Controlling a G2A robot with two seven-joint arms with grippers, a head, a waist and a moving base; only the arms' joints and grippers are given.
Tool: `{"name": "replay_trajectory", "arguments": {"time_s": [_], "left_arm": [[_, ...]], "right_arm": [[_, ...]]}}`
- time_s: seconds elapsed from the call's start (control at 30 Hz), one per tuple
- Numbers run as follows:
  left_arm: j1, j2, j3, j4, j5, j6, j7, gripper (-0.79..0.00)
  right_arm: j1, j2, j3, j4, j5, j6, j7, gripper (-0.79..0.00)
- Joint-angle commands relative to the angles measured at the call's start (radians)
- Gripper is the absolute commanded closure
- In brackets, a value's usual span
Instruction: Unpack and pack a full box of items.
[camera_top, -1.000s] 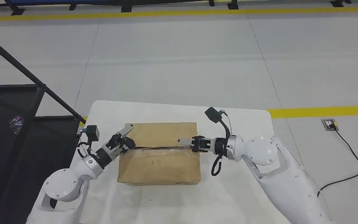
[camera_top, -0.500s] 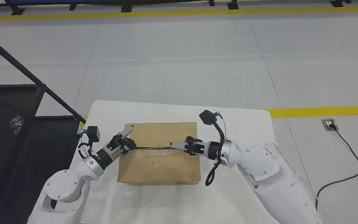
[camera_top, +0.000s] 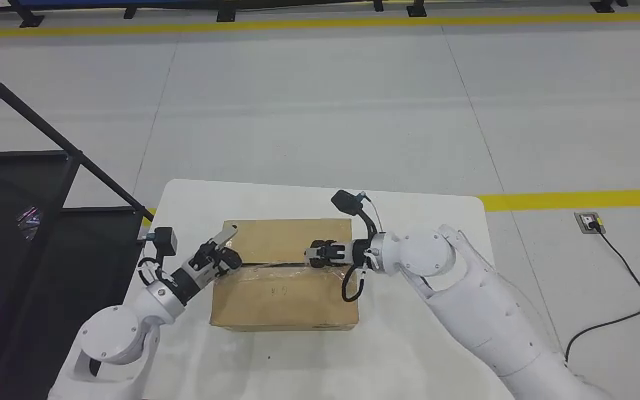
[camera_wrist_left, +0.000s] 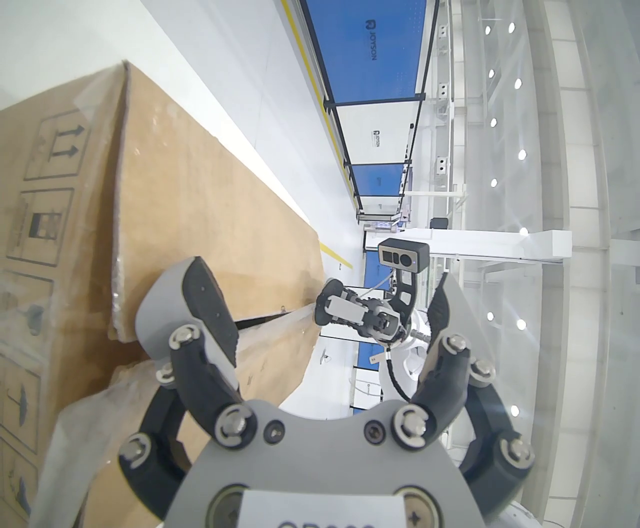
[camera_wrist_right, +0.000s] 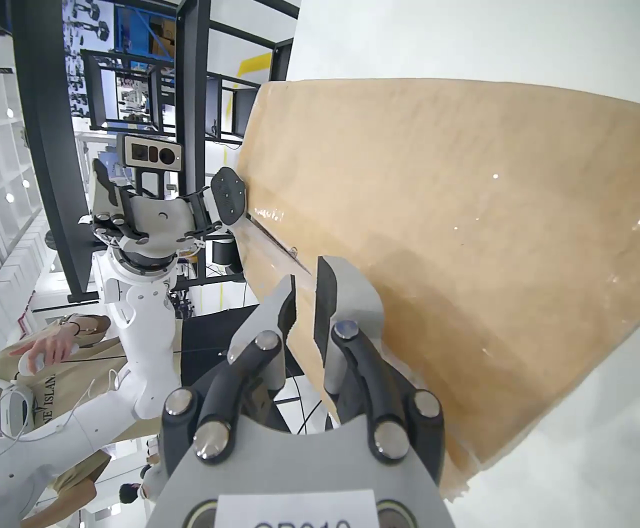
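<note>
You've got the cardboard box (camera_top: 285, 290) on the bench (camera_top: 430, 215), left claw (camera_top: 228, 247) spread apart at its end, right claw (camera_top: 315, 252) pinched together over the taped seam (camera_top: 275, 264)

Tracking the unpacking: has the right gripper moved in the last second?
Yes, the right gripper has slid along the box seam toward the left gripper.

A white bench (camera_top: 430, 215) with rounded corners carries one brown cardboard box (camera_top: 285, 295). The box lies flat, left of the bench's middle, with its long sides running left to right. Its left end is near the bench's left edge, and a wide bare stretch of bench lies to its right. The top flaps are down, meeting in a seam that runs left to right, with clear tape (camera_wrist_left: 275, 327) along it.
</note>
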Motion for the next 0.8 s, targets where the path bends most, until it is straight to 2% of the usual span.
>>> {"name": "replay_trajectory", "arguments": {"time_s": [0.0,0.27,0.4,0.53,0.77], "left_arm": [[0.002,0.000,-0.005,-0.001,-0.009,-0.008,0.013,-0.785],[0.042,0.000,-0.076,-0.025,-0.106,-0.049,0.074,-0.785],[0.096,0.003,-0.095,-0.074,-0.133,-0.084,0.009,-0.785],[0.127,0.008,-0.073,-0.098,-0.078,-0.087,-0.057,-0.785],[0.053,0.000,0.026,-0.033,0.005,-0.047,0.047,-0.785]], "right_arm": [[0.008,-0.003,-0.006,0.015,0.002,0.014,0.016,-0.102],[0.034,-0.017,-0.017,0.069,0.014,0.017,0.032,-0.065],[0.035,-0.020,-0.014,0.078,0.012,0.016,0.021,-0.055],[0.036,-0.022,-0.012,0.082,0.007,0.021,0.017,-0.049],[0.035,-0.026,-0.011,0.088,0.005,0.014,0.029,-0.043]]}}
